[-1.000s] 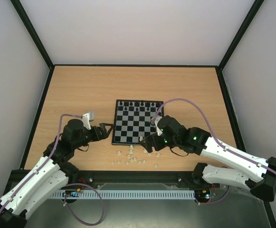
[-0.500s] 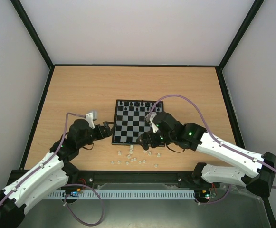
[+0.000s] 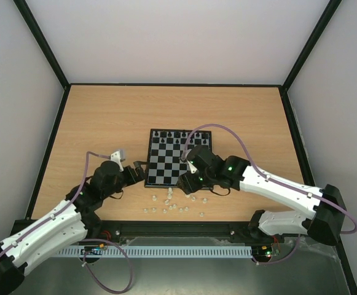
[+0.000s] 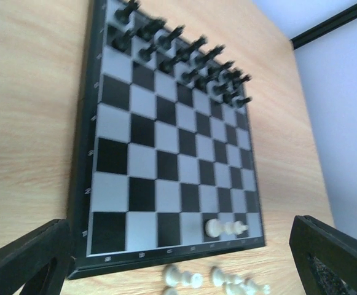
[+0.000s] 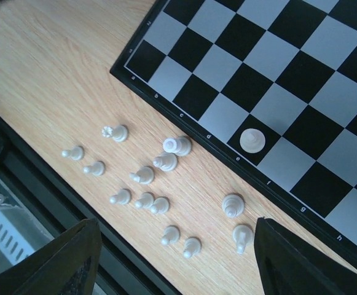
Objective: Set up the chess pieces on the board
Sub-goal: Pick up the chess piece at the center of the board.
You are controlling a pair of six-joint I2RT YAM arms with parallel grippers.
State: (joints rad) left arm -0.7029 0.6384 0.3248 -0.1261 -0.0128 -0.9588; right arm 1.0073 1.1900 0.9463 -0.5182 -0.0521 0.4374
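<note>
Several chess pieces (image 5: 144,177), beneath right end effector (image 5: 173,243)

Light wooden surface (image 3: 104,117), grain running left to right, closed off on the far side by a thin black edge (image 3: 178,85). Behind and to either side, plain pale walls (image 3: 178,37), meeting at slanting black corner posts (image 3: 40,43). Tiny black pieces (image 3: 178,136) near the middle of the surface, toward its far side: stand upright in two tight rows running left to right, exact count hard to tell. Along the near edge, a black rail (image 3: 178,228); nearer still, a white slotted strip (image 3: 178,252), lying left to right.
</note>
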